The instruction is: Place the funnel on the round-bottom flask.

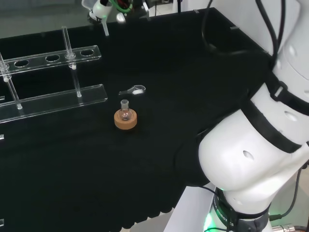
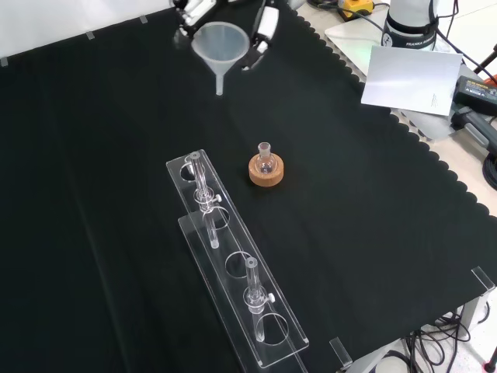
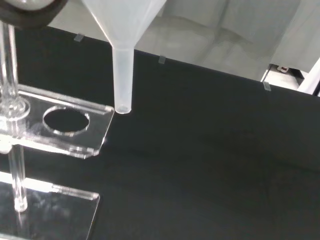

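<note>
Here the hand (image 2: 260, 31) has its fingers clamped on the funnel (image 2: 220, 45), held above the cloth at eleven o'clock from the flask (image 2: 265, 159) on its cork ring (image 2: 266, 172)

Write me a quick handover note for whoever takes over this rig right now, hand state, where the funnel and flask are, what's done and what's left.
Hand: shut on the funnel, held up at the far edge of the cloth in the front view, spout pointing down.
Round-bottom flask: upright in its cork ring mid-cloth, beside the clear tube rack; neck uncovered.
Done: funnel picked up.
Left: carry the funnel over the flask, lower the spout into the neck, let go.
</note>
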Action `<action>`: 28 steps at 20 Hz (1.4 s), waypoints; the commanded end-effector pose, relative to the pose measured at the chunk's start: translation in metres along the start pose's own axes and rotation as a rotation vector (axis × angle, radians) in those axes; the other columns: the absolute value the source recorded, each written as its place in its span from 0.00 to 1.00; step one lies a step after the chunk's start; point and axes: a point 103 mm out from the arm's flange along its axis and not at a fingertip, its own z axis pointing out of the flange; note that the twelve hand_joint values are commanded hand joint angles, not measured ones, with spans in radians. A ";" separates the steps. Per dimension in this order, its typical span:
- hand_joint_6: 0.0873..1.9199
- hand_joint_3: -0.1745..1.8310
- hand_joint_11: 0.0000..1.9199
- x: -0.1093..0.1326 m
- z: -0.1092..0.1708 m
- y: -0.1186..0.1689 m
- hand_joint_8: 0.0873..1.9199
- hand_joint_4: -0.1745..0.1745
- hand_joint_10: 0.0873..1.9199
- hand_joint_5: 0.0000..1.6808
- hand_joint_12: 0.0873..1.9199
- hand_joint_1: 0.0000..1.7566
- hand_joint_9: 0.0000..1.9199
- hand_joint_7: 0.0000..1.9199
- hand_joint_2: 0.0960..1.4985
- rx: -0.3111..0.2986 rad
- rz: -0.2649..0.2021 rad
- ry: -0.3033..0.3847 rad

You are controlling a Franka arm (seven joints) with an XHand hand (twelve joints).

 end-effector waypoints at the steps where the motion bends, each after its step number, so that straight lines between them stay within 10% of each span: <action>1: 0.25 0.34 0.34 -0.001 0.013 -0.054 0.34 0.42 0.24 0.37 0.64 0.48 0.58 0.46 0.46 -0.008 0.038 0.041; 28: 0.25 0.34 0.34 0.036 0.130 -0.105 0.35 0.37 0.25 0.32 0.64 0.48 0.55 0.43 0.45 0.039 -0.004 0.077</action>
